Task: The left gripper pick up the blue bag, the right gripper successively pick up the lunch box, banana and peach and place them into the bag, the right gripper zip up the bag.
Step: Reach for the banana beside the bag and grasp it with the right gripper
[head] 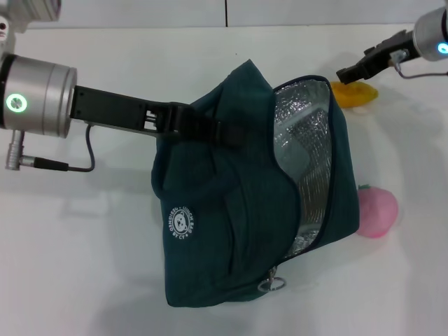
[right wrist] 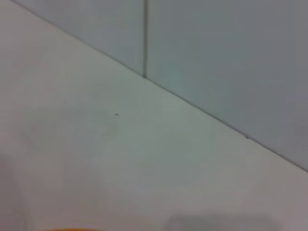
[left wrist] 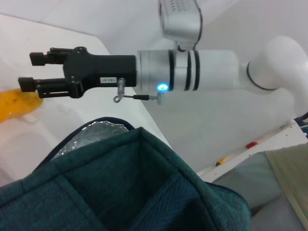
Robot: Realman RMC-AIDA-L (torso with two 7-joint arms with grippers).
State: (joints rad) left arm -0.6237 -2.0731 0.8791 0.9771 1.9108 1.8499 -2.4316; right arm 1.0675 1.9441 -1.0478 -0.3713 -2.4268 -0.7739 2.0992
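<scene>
The blue bag (head: 231, 231) lies in the middle of the table, its mouth open and the silver foil lining (head: 308, 147) showing. My left gripper (head: 210, 129) is shut on the bag's upper edge by a strap. My right gripper (head: 344, 74) hovers at the far right, just above the yellow banana (head: 355, 93). In the left wrist view the right gripper (left wrist: 26, 71) is open and empty, with the banana (left wrist: 14, 103) beneath it and the bag (left wrist: 134, 187) in front. The pink peach (head: 378, 210) lies right of the bag. The lunch box is hidden.
The bag's metal ring zipper pull (head: 271, 283) hangs at its near edge, and the white bear logo (head: 182, 222) faces up. The white table (head: 84, 252) runs to a grey wall at the back. The right wrist view shows table, wall and a sliver of the yellow banana.
</scene>
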